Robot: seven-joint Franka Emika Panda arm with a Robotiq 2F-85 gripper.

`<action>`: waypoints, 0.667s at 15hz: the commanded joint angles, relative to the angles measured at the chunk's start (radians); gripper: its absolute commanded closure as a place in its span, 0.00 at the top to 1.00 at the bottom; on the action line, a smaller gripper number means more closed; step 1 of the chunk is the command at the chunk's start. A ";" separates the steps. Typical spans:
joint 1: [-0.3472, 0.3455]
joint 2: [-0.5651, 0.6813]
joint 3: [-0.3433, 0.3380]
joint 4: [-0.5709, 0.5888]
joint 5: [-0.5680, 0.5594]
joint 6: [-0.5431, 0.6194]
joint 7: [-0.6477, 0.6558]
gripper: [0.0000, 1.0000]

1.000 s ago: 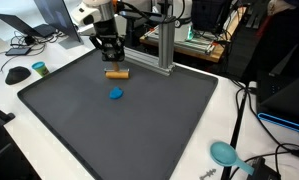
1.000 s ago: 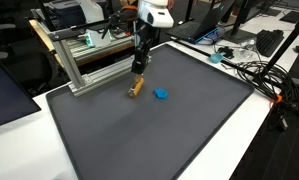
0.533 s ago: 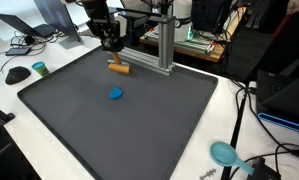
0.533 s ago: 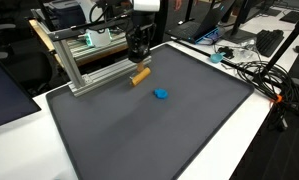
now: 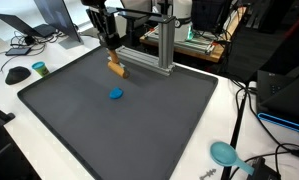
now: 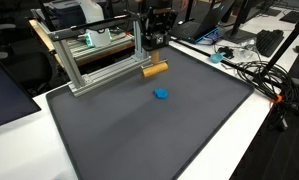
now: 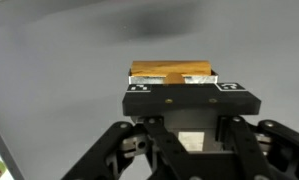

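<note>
Both exterior views are evenly and brightly lit from overhead, and only faint, soft shadows are cast on the dark mat [image 5: 139,130]. In the wrist view the mat is washed to a pale grey sheen, with a blurred dark shadow patch at the top centre. The wooden tool [image 7: 172,72] is rendered fairly sharp and warm. The gripper [image 7: 182,88], in the lower frame, is left dark and softly defined. Fine detail is lost to low resolution.

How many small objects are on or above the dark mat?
2. A wooden tool is held in the claw near the metal frame; a blue piece lies on the mat. Nothing appears hidden.
</note>
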 commanded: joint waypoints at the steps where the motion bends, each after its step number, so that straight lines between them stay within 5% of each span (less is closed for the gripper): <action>1: 0.027 0.009 -0.017 0.035 0.004 -0.016 0.210 0.22; 3: 0.036 0.012 -0.021 0.036 0.005 -0.002 0.324 0.22; 4: 0.027 0.005 -0.014 0.011 0.002 -0.001 0.229 0.22; 5: 0.029 0.006 -0.014 0.010 0.001 -0.001 0.242 0.47; 9: 0.030 0.012 -0.015 0.007 0.001 -0.001 0.237 0.47; 10: 0.030 0.013 -0.015 0.007 0.001 -0.001 0.237 0.22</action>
